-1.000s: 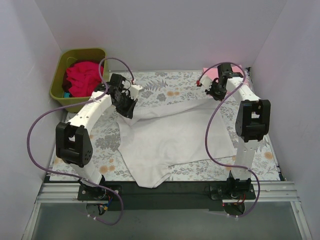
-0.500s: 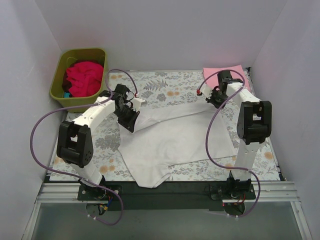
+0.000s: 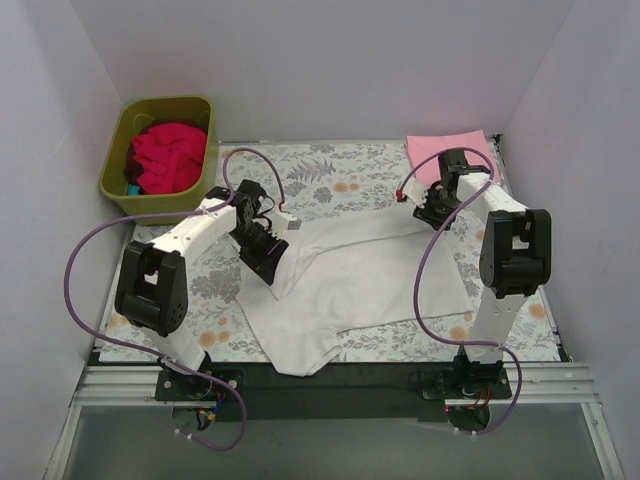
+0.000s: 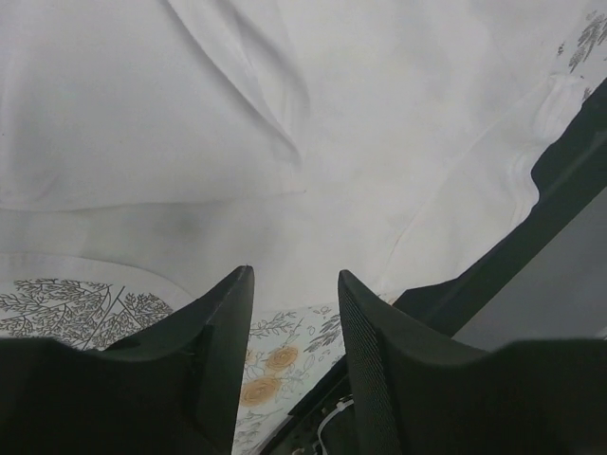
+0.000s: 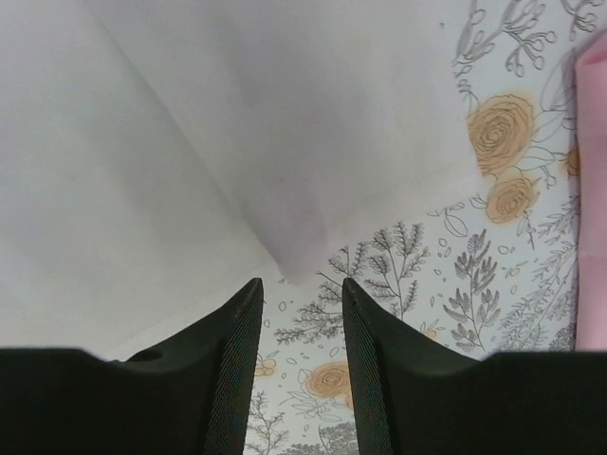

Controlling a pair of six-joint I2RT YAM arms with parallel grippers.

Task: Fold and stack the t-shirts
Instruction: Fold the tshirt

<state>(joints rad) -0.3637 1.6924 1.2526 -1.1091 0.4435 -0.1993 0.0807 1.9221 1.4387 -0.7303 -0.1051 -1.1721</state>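
A white t-shirt (image 3: 345, 280) lies spread over the floral sheet, its far edge rumpled between the two grippers. My left gripper (image 3: 270, 262) is open and empty over the shirt's left far part; in the left wrist view (image 4: 295, 275) the white shirt (image 4: 285, 114) lies just beyond the jaws. My right gripper (image 3: 436, 208) is open and empty at the shirt's right far corner; that corner (image 5: 299, 256) lies just ahead of the gripper (image 5: 302, 282). A folded pale pink t-shirt (image 3: 445, 148) lies at the back right. Crimson t-shirts (image 3: 165, 155) fill the tub.
The olive-green tub (image 3: 118, 175) stands at the back left. The grey-and-orange floral sheet (image 3: 330, 170) covers the table. White walls close in the left, back and right. A black bar (image 3: 340, 375) runs along the near edge by the arm bases.
Both grippers have moved toward the near side, the left one further. The white shirt's far edge has come down with them and now lies lower on the sheet.
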